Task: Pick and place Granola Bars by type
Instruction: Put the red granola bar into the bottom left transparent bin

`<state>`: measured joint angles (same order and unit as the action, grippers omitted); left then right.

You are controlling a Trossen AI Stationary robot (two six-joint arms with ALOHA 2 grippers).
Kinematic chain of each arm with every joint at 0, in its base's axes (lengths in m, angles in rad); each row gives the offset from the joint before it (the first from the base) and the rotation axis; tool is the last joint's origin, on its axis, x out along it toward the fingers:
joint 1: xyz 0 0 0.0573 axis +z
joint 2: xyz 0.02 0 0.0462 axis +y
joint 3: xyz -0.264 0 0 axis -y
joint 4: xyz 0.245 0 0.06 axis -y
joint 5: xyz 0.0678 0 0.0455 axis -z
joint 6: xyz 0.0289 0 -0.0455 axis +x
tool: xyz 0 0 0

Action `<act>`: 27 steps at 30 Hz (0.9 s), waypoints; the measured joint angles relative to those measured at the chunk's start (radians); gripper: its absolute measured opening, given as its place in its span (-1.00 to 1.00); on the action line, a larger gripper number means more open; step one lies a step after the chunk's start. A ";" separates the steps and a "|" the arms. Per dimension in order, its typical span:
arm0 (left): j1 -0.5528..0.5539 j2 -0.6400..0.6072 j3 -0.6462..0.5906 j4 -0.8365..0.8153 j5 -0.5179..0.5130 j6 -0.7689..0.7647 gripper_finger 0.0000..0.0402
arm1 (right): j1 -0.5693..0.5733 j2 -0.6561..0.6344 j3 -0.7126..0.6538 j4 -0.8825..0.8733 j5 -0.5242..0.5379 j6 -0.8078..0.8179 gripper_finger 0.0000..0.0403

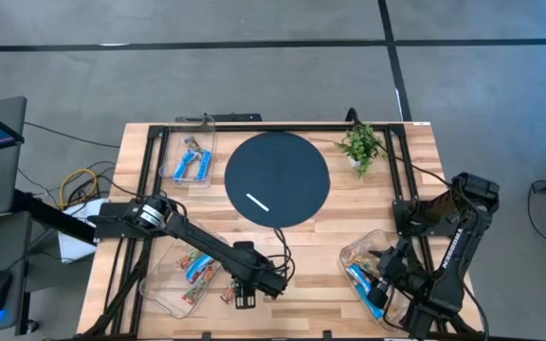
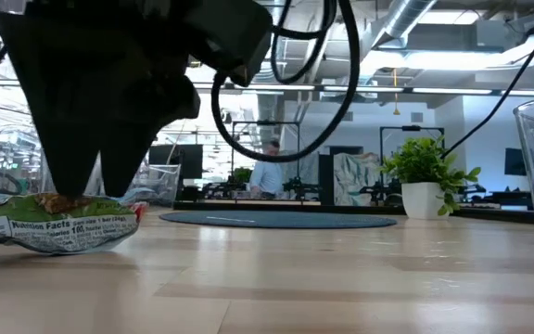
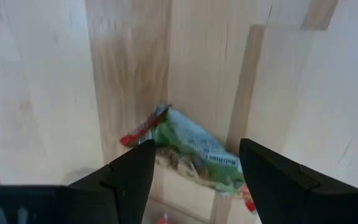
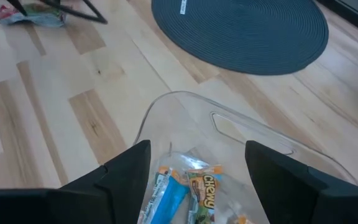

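Left arm (image 1: 192, 242) is stretching low across the wooden table (image 1: 282, 251); left gripper (image 1: 245, 299) is hanging fingers apart, straddling a crinkly green granola bar (image 3: 191, 149) lying flat at the front edge. Right gripper (image 1: 384, 282) is hovering, fingers spread, over a clear plastic tray (image 4: 229, 134) holding blue and tan bars (image 4: 188, 190). Round dark woven mat (image 1: 278, 178) is sitting mid-table.
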<state>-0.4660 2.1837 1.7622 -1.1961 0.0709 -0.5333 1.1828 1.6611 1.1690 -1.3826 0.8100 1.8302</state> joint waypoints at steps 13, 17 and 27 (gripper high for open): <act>0.007 0.012 0.005 0.119 0.033 -0.016 0.14 | 0.000 0.000 0.000 -0.014 0.000 -0.009 0.26; 0.007 0.012 0.005 0.190 0.036 -0.018 0.14 | 0.000 0.000 0.000 -0.022 0.000 -0.009 0.26; 0.008 0.011 0.108 0.019 -0.090 -0.007 0.14 | -0.001 0.000 0.000 -0.023 -0.001 -0.007 0.26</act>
<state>-0.4582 2.1949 1.8706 -1.1771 -0.0189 -0.5407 1.1820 1.6608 1.1690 -1.4052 0.8093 1.8236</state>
